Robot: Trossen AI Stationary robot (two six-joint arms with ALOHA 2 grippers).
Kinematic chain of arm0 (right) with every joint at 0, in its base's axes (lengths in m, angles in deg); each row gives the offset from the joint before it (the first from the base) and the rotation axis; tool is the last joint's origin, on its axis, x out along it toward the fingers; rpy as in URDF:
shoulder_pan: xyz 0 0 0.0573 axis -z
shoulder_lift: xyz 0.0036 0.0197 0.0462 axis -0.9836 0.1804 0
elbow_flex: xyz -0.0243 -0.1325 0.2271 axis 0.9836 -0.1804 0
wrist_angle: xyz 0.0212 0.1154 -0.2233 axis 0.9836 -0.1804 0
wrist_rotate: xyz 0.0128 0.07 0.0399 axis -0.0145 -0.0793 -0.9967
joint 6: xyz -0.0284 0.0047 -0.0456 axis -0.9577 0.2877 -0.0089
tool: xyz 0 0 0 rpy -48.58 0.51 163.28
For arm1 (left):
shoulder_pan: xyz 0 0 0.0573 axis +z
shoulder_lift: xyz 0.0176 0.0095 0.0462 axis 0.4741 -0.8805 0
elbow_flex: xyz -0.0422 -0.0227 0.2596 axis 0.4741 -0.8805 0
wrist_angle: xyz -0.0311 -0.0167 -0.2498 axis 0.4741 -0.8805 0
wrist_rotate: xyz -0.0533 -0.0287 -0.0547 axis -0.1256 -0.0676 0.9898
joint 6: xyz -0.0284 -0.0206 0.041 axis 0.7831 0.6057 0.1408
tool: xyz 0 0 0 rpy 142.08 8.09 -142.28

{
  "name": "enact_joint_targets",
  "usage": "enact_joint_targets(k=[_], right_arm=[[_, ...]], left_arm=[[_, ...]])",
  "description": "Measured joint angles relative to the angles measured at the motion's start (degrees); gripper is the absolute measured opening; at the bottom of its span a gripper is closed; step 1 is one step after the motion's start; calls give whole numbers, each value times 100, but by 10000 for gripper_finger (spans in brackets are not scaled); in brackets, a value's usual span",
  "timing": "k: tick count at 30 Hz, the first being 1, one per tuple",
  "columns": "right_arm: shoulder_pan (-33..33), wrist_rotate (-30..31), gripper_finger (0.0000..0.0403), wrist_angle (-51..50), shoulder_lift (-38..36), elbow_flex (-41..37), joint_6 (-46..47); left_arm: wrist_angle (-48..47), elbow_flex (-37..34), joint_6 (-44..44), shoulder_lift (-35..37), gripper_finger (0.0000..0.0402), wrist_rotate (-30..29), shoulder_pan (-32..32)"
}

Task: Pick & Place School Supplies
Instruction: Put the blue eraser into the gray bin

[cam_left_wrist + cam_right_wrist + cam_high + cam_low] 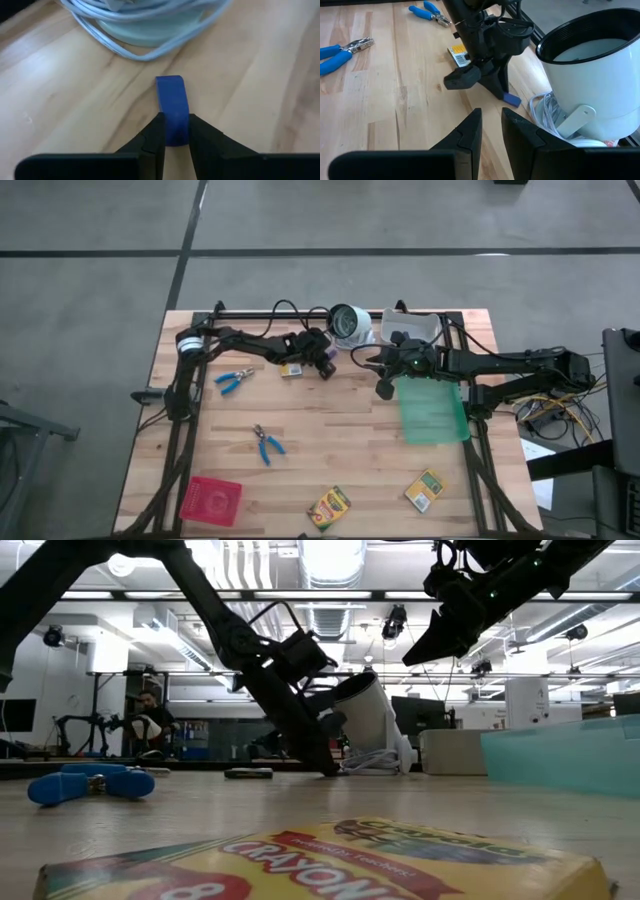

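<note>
high view: left tool [327, 366] was down at the far middle of the table [330, 450], just left of the white-grey round camera-like object [348, 323]; a small crayon box [291, 369] lay just beside it on the left. right tool [384, 388] hung over the table right of centre, near the green mat [433, 413] and the white bin [420, 326] at the far edge, nothing visible in it. it looked parked, leaving room for the left arm. two blue-handled pliers-like tools [233, 381] [267, 444] lay on the left half; two more crayon boxes [329, 507] [425, 489] near the front edge, the red tray [211, 500] at the near left corner. most supplies looked unsorted.

low view: the left arm slanted steeply down to the tabletop beside the round object [368, 720], a posture suited to plucking something small and flat. the right tool [432, 643] was well above the table. a crayon box [330, 860] filled the foreground; a blue handle [90, 783] lay at left. a person sat far behind in the room.

left wrist view: the tool's fingers [153, 136] were pinching a small blue piece [173, 107] by its near end, the piece low against the wood, close to the coiled pale cable [145, 30]. whether it was lifted i could not tell.

right wrist view: its own fingers [470, 131] stood a little apart with nothing between them. the blue piece [512, 99] showed at the left tool's tips, near the round object [592, 80].
</note>
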Motion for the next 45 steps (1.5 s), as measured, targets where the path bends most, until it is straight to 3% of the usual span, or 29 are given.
enact_joint_targets(k=[27,45], right_arm=[[1,0,68,2,0,0,0],[1,0,68,4,0,0,0]], left_arm=[[-426,5,195,397,71,-440,-551],[-305,12,13,495,71,-394,-2083]])
